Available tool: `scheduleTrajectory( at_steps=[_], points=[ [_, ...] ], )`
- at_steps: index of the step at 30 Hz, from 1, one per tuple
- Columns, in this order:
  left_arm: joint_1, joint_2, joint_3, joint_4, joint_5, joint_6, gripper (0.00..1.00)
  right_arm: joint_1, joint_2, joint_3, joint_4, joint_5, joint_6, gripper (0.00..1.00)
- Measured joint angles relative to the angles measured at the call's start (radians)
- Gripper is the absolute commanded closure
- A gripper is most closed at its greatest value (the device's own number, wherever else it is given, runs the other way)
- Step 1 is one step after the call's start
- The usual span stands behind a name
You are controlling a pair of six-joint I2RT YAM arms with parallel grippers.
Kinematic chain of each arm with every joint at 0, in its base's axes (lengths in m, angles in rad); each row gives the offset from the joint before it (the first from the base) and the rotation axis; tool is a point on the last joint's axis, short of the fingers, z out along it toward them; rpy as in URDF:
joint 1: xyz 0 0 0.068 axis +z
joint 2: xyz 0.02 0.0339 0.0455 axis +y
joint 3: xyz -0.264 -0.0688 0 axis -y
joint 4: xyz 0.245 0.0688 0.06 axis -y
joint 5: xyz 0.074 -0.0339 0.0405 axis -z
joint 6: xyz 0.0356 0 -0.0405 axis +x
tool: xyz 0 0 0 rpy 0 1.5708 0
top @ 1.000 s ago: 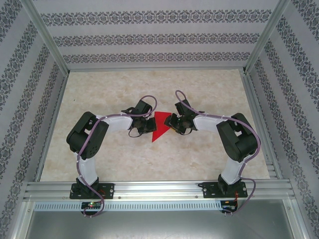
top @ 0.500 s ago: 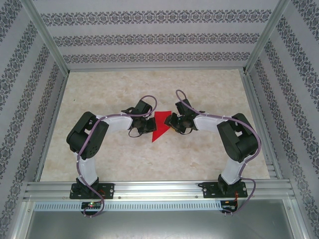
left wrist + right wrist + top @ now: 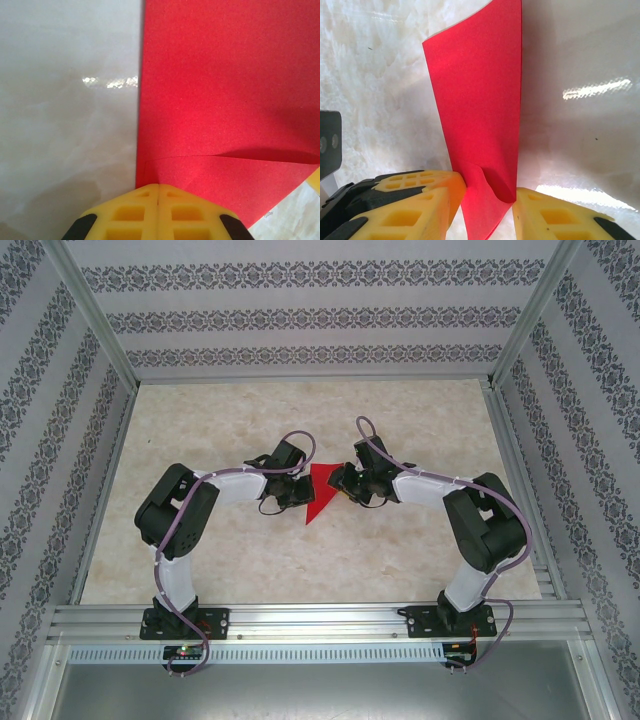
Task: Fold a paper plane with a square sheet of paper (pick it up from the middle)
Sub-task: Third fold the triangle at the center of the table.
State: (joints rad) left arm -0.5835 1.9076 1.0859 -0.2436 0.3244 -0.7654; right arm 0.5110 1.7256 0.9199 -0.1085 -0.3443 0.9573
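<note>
This is a robotics lab cell, not a home. An aluminium profile frame point(image 3: 90, 312) encloses the space, and its walls point(image 3: 300, 315) carry striped ornament wallpaper as a backdrop. The left arm point(image 3: 180, 525) and the right arm point(image 3: 480, 535) are bolted on an aluminium rail point(image 3: 320, 618) at the near edge of a marble-look table point(image 3: 250, 565).

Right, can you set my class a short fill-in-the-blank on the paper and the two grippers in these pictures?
1. The paper on the table is coloured ___.
2. The fingers of the left gripper are ___, with no gap.
3. A raised flap of the paper stands ___ the two fingers of the right gripper.
Missing words: red; shut; between.
</note>
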Motion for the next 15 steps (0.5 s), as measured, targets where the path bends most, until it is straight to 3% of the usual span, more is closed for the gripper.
scheduleTrajectory(
  at_steps=[15],
  points=[
    [0.000, 0.000, 0.000, 0.000, 0.002, 0.000, 0.94, 0.013, 0.002, -0.009, -0.039, 0.000, 0.014, 0.57]
  ],
)
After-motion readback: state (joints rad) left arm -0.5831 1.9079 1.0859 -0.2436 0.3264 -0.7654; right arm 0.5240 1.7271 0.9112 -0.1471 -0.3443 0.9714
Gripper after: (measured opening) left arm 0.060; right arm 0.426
